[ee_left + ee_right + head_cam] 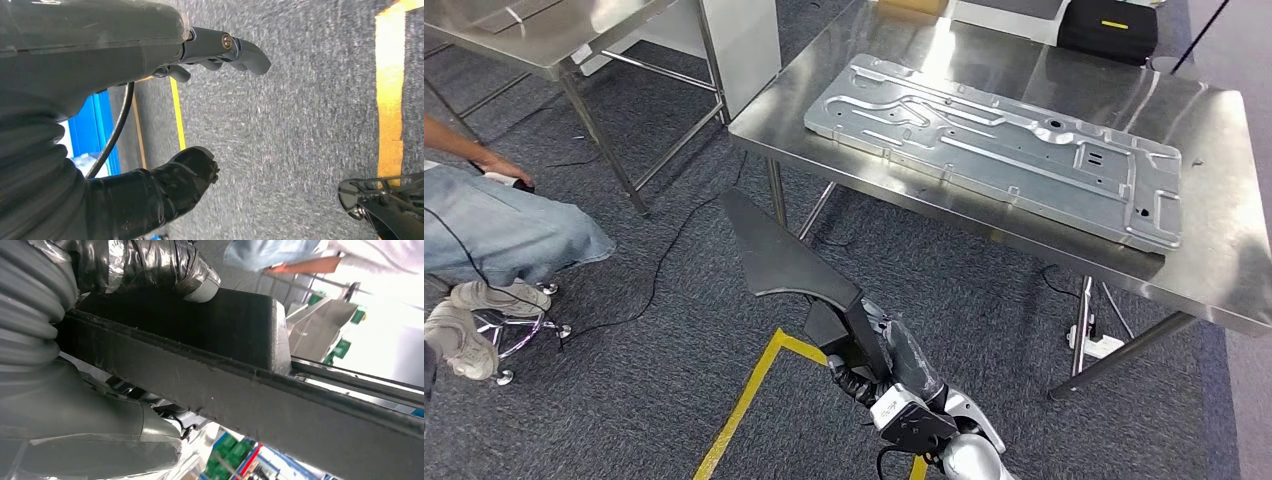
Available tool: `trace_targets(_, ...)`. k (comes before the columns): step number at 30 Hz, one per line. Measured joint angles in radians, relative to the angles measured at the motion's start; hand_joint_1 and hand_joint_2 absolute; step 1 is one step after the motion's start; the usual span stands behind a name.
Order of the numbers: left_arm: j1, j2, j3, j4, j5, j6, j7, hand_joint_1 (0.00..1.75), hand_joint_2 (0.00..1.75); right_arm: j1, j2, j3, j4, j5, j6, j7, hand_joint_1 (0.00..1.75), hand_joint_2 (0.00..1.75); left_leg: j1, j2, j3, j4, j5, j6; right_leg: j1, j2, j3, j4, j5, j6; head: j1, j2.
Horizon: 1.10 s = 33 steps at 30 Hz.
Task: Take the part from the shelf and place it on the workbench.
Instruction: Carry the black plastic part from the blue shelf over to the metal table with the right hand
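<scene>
The right hand (894, 375) is clamped on the black part (789, 260), carried low in front of the desk (1224, 250) — short of its near edge. The left hand (200, 50) hangs empty, fingers apart. Risk: the long part could strike the desk edge or land on the metal panel (994, 145) — it fills much of the top.

metal panel (994, 150) fills workbench (1224, 260) — edges free

Steel tables (1084, 90) on grey carpet (674, 400)
</scene>
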Motion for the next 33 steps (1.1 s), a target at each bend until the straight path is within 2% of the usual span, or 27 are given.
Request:
trace_targets(2, 0.0, 0.0, 0.0, 0.0, -0.001, 0.0, 0.0, 0.0, 1.75, 0.0, 0.0, 0.0, 0.0, 0.0, 0.0, 0.0, 1.73, 1.75, 0.0, 0.003, 0.001, 0.0, -0.001, -0.001, 0.0, -0.001, 0.006, -0.013, 0.009, 0.0, 0.0, 0.0)
trace_targets(4, -0.001, 0.0, 0.0, 0.0, -0.004, -0.001, -0.002, 0.0, 1.75, 0.0, 0.0, 0.0, 0.0, 0.0, 0.0, 0.0, 1.73, 1.75, 0.0, 0.012, 0.006, 0.0, -0.004, -0.003, 0.001, -0.011, 0.042, -0.082, 0.046, -0.004, 0.0, 0.0)
trace_targets(6, -0.004, 0.0, 0.0, 0.0, -0.01, -0.003, -0.004, 0.0, 1.75, -0.002, -0.001, 0.0, -0.001, 0.0, 0.0, 0.0, 1.73, 1.75, -0.005, 0.041, 0.018, -0.003, -0.013, -0.016, 0.015, -0.04, 0.101, -0.202, 0.085, -0.024, -0.001, 0.0)
trace_targets(8, -0.007, 0.0, 0.0, 0.0, -0.016, -0.007, -0.005, 0.0, 1.75, -0.002, -0.002, 0.0, -0.003, 0.0, -0.001, 0.001, 1.73, 1.75, -0.009, 0.065, 0.032, -0.008, -0.022, -0.033, 0.023, -0.048, 0.131, -0.267, 0.096, -0.047, -0.001, 0.0)
trace_targets(9, -0.008, 0.0, 0.0, 0.0, -0.018, -0.008, -0.005, 0.0, 1.75, -0.001, -0.002, 0.0, -0.004, 0.0, -0.002, 0.001, 1.73, 1.75, -0.008, 0.055, 0.033, -0.003, -0.03, -0.038, 0.02, -0.038, 0.135, -0.274, 0.098, -0.052, -0.001, 0.0)
trace_targets(10, -0.008, 0.0, 0.0, 0.0, -0.02, -0.009, -0.005, 0.0, 1.75, -0.002, -0.002, 0.0, -0.005, 0.0, -0.004, 0.002, 1.73, 1.75, -0.007, 0.036, 0.027, 0.014, -0.043, -0.041, 0.016, -0.03, 0.14, -0.281, 0.102, -0.058, -0.002, 0.0)
trace_targets(12, -0.005, 0.0, 0.0, 0.0, -0.025, -0.01, -0.006, 0.0, 1.75, -0.003, -0.001, 0.001, -0.006, 0.006, -0.007, 0.003, 1.73, 1.75, -0.005, -0.017, -0.025, 0.119, -0.098, -0.044, 0.014, -0.017, 0.146, -0.287, 0.103, -0.068, -0.003, 0.0)
trace_targets(14, -0.003, 0.0, 0.0, 0.0, -0.03, -0.012, -0.006, 0.0, 1.75, -0.003, -0.001, 0.004, -0.005, 0.015, -0.009, 0.007, 1.73, 1.75, -0.004, -0.04, -0.095, 0.24, -0.138, -0.046, 0.017, -0.002, 0.147, -0.285, 0.1, -0.074, -0.004, 0.0)
trace_targets(15, -0.002, 0.0, 0.0, 0.0, -0.032, -0.012, -0.006, 0.0, 1.75, -0.002, -0.001, 0.005, -0.005, 0.017, -0.009, 0.009, 1.73, 1.75, -0.004, -0.042, -0.111, 0.259, -0.132, -0.047, 0.018, 0.005, 0.147, -0.283, 0.098, -0.075, -0.003, 0.0)
trace_targets(16, -0.001, 0.0, 0.0, 0.0, -0.033, -0.013, -0.006, 0.0, 1.75, -0.001, -0.001, 0.006, -0.005, 0.018, -0.009, 0.011, 1.73, 1.75, -0.004, -0.042, -0.113, 0.248, -0.11, -0.047, 0.018, 0.012, 0.148, -0.281, 0.096, -0.074, -0.003, 0.0)
trace_targets(18, 0.001, 0.0, 0.0, 0.0, -0.035, -0.014, -0.006, 0.0, 1.75, -0.001, -0.001, 0.007, -0.005, 0.018, -0.01, 0.012, 1.73, 1.75, -0.003, -0.044, -0.072, 0.133, -0.035, -0.046, 0.017, 0.022, 0.149, -0.271, 0.089, -0.069, -0.003, 0.0)
trace_targets(20, 0.002, 0.0, 0.0, 0.0, -0.04, -0.015, -0.006, 0.0, 1.75, -0.001, -0.001, 0.008, -0.005, 0.018, -0.012, 0.012, 1.73, 1.75, -0.006, -0.049, -0.032, 0.034, 0.008, -0.039, 0.019, 0.028, 0.146, -0.258, 0.08, -0.058, -0.003, 0.0)
trace_targets(23, -0.003, 0.0, 0.0, 0.0, -0.043, -0.015, -0.006, 0.0, 1.75, -0.001, -0.001, 0.008, -0.006, 0.019, -0.014, 0.013, 1.73, 1.75, -0.01, -0.051, -0.025, 0.016, 0.012, -0.021, 0.022, 0.031, 0.144, -0.255, 0.078, -0.045, -0.003, 0.0)
trace_targets(25, -0.004, 0.0, 0.0, 0.0, -0.044, -0.015, -0.006, 0.0, 1.75, -0.001, -0.001, 0.009, -0.006, 0.019, -0.015, 0.013, 1.73, 1.75, -0.008, -0.048, -0.022, 0.01, 0.017, -0.008, 0.02, 0.025, 0.137, -0.235, 0.062, -0.035, -0.002, 0.0)
trace_targets(26, -0.004, -0.001, 0.0, 0.0, -0.044, -0.015, -0.005, 0.0, 1.75, -0.001, -0.001, 0.009, -0.007, 0.019, -0.015, 0.013, 1.73, 1.75, -0.006, -0.045, -0.021, 0.006, 0.018, -0.002, 0.018, 0.019, 0.121, -0.2, 0.04, -0.03, -0.002, 0.0)
trace_targets(28, -0.003, -0.001, 0.0, 0.0, -0.044, -0.015, -0.005, 0.0, 1.75, -0.001, -0.001, 0.009, -0.008, 0.02, -0.016, 0.013, 1.73, 1.75, -0.006, -0.042, -0.02, 0.005, 0.019, 0.004, 0.013, 0.009, 0.066, -0.083, -0.019, -0.02, -0.002, 0.0)
trace_targets(29, -0.003, -0.001, 0.0, 0.0, -0.044, -0.015, -0.005, 0.0, 1.75, 0.001, -0.001, 0.009, -0.008, 0.02, -0.017, 0.013, 1.73, 1.75, -0.006, -0.041, -0.02, 0.005, 0.019, 0.005, 0.01, 0.007, 0.036, -0.024, -0.04, -0.017, -0.002, 0.0)
trace_targets(30, -0.003, -0.001, 0.0, 0.0, -0.044, -0.015, -0.005, 0.0, 1.75, 0.002, -0.001, 0.009, -0.008, 0.02, -0.017, 0.013, 1.73, 1.75, -0.007, -0.04, -0.02, 0.005, 0.018, 0.005, 0.009, 0.005, 0.019, 0.009, -0.044, -0.015, -0.002, 0.0)
trace_targets(31, -0.003, -0.001, 0.0, 0.0, -0.045, -0.015, -0.005, 0.0, 1.75, 0.003, -0.002, 0.009, -0.008, 0.02, -0.017, 0.013, 1.73, 1.75, -0.007, -0.04, -0.019, 0.005, 0.017, 0.005, 0.008, 0.004, 0.018, 0.007, -0.03, -0.015, -0.002, 0.0)
trace_targets(32, -0.003, -0.001, 0.0, 0.0, -0.045, -0.015, -0.005, 0.0, 1.75, 0.003, -0.002, 0.009, -0.008, 0.021, -0.018, 0.013, 1.73, 1.75, -0.007, -0.04, -0.017, 0.005, 0.016, 0.004, 0.009, 0.003, 0.036, -0.033, 0.0, -0.018, -0.002, 0.0)
trace_targets(33, -0.003, -0.001, 0.0, 0.0, -0.047, -0.016, -0.005, 0.0, 1.75, 0.003, -0.002, 0.009, -0.008, 0.023, -0.019, 0.013, 1.73, 1.75, -0.007, -0.04, -0.015, 0.005, 0.015, 0.003, 0.01, 0.0, 0.069, -0.101, 0.037, -0.023, -0.002, 0.0)
